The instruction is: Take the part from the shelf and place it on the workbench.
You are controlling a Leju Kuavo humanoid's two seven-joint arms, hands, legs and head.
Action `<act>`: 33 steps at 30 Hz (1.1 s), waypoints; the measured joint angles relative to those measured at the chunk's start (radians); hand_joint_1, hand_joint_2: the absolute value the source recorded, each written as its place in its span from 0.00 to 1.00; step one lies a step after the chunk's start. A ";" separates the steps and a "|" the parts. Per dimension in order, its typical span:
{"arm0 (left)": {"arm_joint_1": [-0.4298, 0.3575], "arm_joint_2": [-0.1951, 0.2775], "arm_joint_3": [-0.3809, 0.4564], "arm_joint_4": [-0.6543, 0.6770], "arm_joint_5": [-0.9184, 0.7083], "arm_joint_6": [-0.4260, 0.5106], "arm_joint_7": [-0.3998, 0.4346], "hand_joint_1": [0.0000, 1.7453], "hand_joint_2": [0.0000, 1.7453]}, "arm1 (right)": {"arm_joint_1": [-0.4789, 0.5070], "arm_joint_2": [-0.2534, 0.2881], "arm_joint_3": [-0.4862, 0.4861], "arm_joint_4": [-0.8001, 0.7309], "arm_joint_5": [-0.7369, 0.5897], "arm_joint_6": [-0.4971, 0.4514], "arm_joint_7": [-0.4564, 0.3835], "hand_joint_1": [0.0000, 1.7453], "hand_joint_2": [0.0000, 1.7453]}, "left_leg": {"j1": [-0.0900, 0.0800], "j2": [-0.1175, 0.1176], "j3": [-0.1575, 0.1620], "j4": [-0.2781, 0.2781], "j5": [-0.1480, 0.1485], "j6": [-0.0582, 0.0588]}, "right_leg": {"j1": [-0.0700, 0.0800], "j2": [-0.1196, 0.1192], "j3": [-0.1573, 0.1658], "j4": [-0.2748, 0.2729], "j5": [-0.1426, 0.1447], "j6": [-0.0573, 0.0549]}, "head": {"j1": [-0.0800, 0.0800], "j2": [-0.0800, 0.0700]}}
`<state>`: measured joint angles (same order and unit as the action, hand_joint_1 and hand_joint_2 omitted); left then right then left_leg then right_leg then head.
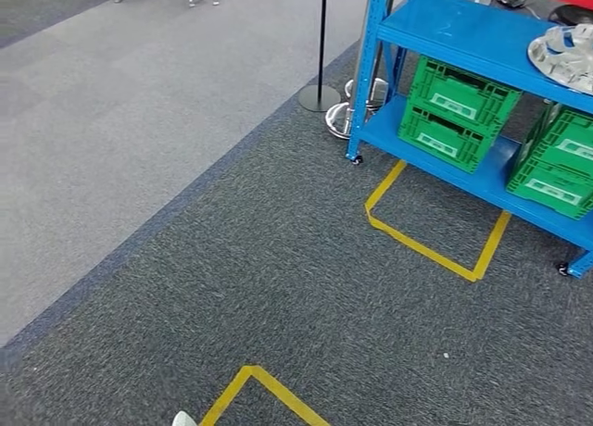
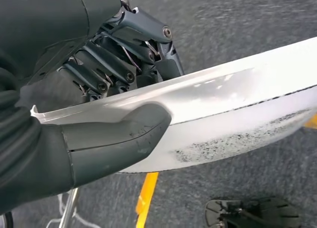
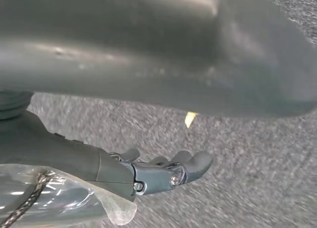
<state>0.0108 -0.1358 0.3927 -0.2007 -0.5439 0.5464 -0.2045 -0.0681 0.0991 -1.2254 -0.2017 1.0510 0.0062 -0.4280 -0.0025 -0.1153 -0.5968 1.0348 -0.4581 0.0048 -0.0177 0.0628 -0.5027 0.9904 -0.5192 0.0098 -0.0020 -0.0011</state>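
**Left hand's got the part, shelf off to the right**

While the head view looks down at dark carpet, the blue shelf [image 1: 483, 46] stands at the upper right with green crates [image 1: 454, 111] on its lower level and another silvery metal piece [image 1: 566, 56] on the level above. Yellow floor tape [image 1: 434, 250] marks out a box in front of the shelf.

Over in the left wrist view, the left hand [image 2: 112, 104] grips the part [image 2: 242, 109], a long, pale, shiny metal panel: thick thumb pressed on one face, dark fingers [image 2: 112, 64] curled around the other. It's held up off the carpet.

Right wrist view is blurry. The right hand [image 3: 160, 171] has its fingers stretched out fairly straight, with a big grey surface, its own thumb, close to the camera. That hand isn't holding the part.
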 joint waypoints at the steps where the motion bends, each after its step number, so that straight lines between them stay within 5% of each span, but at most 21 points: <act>1: 0.000 0.000 0.000 0.000 0.000 0.000 0.000 1.00 1.00 | 0.001 0.000 0.000 0.000 0.000 0.000 0.000 0.00 0.00 | 0.000 0.029 -0.014 0.030 -0.020 -0.006 | -0.003 -0.017 0.004 -0.006 0.004 -0.004 | -0.004 0.000; 3: -0.003 0.001 0.000 0.000 0.000 0.000 -0.005 1.00 1.00 | 0.005 0.000 0.000 0.000 0.000 0.000 0.001 0.00 0.00 | 0.006 0.088 -0.065 0.140 -0.083 -0.019 | -0.004 -0.051 0.007 -0.009 0.005 -0.007 | -0.011 0.000; 4: -0.004 0.001 0.000 0.000 -0.001 0.003 -0.014 1.00 1.00 | 0.007 0.000 0.000 0.000 0.000 0.000 0.001 0.00 0.00 | 0.010 0.099 -0.091 0.198 -0.108 -0.027 | -0.004 -0.070 0.007 -0.009 0.003 -0.006 | -0.012 0.000; 6: -0.002 0.001 0.000 0.000 -0.009 0.015 -0.075 1.00 1.00 | 0.007 0.000 0.000 0.000 0.000 0.002 0.001 0.00 0.00 | 0.020 0.108 -0.107 0.237 -0.107 -0.039 | -0.006 -0.102 0.008 -0.008 0.000 -0.003 | -0.012 0.000; 9: -0.003 0.003 -0.001 -0.008 -0.025 0.031 -0.227 1.00 1.00 | 0.004 -0.001 0.002 0.000 0.005 0.010 -0.003 0.00 0.00 | 0.027 0.148 -0.022 0.083 -0.026 -0.049 | -0.011 -0.141 0.014 -0.008 -0.011 0.013 | -0.014 0.000; 11: -0.009 0.001 -0.021 -0.064 -0.045 0.022 -0.357 1.00 1.00 | 0.002 -0.003 0.008 0.000 0.026 0.019 -0.009 0.00 0.00 | 0.023 0.176 0.017 0.004 -0.004 -0.034 | -0.007 -0.163 0.015 -0.006 -0.019 0.030 | -0.016 0.000; 14: -0.024 -0.002 -0.121 -0.268 -0.086 -0.044 -0.446 1.00 1.00 | -0.016 -0.005 0.032 0.000 0.071 0.035 -0.004 0.00 0.00 | 0.018 0.154 0.010 -0.004 -0.003 -0.002 | -0.007 -0.185 0.021 -0.006 -0.023 0.048 | -0.017 0.000; 16: -0.040 0.010 -0.235 -0.442 -0.124 -0.108 -0.373 1.00 1.00 | -0.033 -0.005 0.055 0.000 0.097 0.046 0.011 0.00 0.00 | 0.018 0.135 0.006 -0.006 0.002 0.014 | -0.011 -0.146 0.004 0.036 -0.052 0.054 | -0.016 0.000; 18: -0.074 0.031 -0.375 -0.615 -0.162 -0.164 -0.280 1.00 1.00 | -0.043 -0.005 0.078 0.000 0.116 0.054 0.030 0.00 0.00 | 0.015 0.112 0.000 -0.007 0.007 0.027 | -0.010 -0.087 -0.062 0.163 -0.112 0.050 | -0.013 0.000; 20: -0.118 0.049 -0.499 -0.737 -0.177 -0.192 -0.226 1.00 1.00 | -0.047 -0.005 0.096 0.000 0.124 0.057 0.041 0.00 0.00 | 0.008 0.080 -0.005 -0.007 0.011 0.035 | -0.007 -0.067 -0.137 0.290 -0.146 0.042 | -0.012 0.000; 21: -0.131 0.056 -0.548 -0.786 -0.179 -0.198 -0.213 1.00 1.00 | -0.049 -0.005 0.103 0.000 0.126 0.057 0.044 0.00 0.00 | 0.005 0.064 -0.004 -0.007 0.011 0.036 | -0.004 -0.063 -0.155 0.308 -0.136 0.038 | -0.012 0.000; 23: -0.138 0.068 -0.614 -0.857 -0.179 -0.196 -0.204 1.00 1.00 | -0.052 -0.005 0.113 0.000 0.127 0.058 0.045 0.00 0.00 | 0.000 0.039 0.001 -0.006 0.011 0.036 | 0.001 -0.050 -0.136 0.227 -0.061 0.025 | -0.012 0.000; 25: -0.140 0.078 -0.663 -0.903 -0.176 -0.191 -0.209 1.00 1.00 | -0.053 -0.005 0.121 0.000 0.129 0.059 0.045 0.00 0.00 | -0.002 0.016 0.001 -0.004 0.010 0.034 | 0.002 -0.003 -0.088 0.095 0.010 0.014 | -0.013 0.000; 27: -0.159 0.088 -0.712 -0.934 -0.174 -0.203 -0.216 1.00 1.00 | -0.053 -0.006 0.130 0.000 0.134 0.063 0.049 0.00 0.00 | 0.001 -0.007 -0.010 -0.002 0.014 0.024 | 0.001 0.028 -0.062 0.033 0.024 0.012 | -0.013 0.000; 29: -0.196 0.098 -0.771 -0.951 -0.180 -0.241 -0.207 1.00 1.00 | -0.058 -0.003 0.143 0.000 0.143 0.066 0.057 0.00 0.00 | 0.006 -0.029 -0.021 -0.004 0.022 0.010 | 0.002 0.011 -0.056 0.022 0.024 0.011 | -0.013 0.000; 31: -0.242 0.105 -0.834 -0.959 -0.191 -0.285 -0.190 1.00 1.00 | -0.065 0.001 0.156 0.000 0.150 0.067 0.065 0.00 0.00 | 0.003 0.009 -0.033 0.014 0.012 0.001 | 0.000 -0.015 -0.049 0.011 0.031 0.002 | -0.016 0.000; 33: -0.293 0.104 -0.895 -0.962 -0.186 -0.318 -0.175 1.00 1.00 | -0.069 0.004 0.167 0.000 0.154 0.070 0.072 0.00 0.00 | 0.002 0.079 -0.076 0.103 -0.036 -0.008 | 0.000 -0.044 -0.043 0.005 0.032 -0.005 | -0.020 0.000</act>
<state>-0.2827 -0.0315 -0.5027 -1.1624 -0.7299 0.2281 -0.3791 -0.1376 0.1035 -1.0581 -0.2015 1.2047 0.0759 -0.3555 -0.0010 -0.0361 -0.6727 1.1380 -0.4942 -0.0030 -0.0174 0.0184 -0.5452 0.9956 -0.4868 0.0044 -0.0224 -0.0011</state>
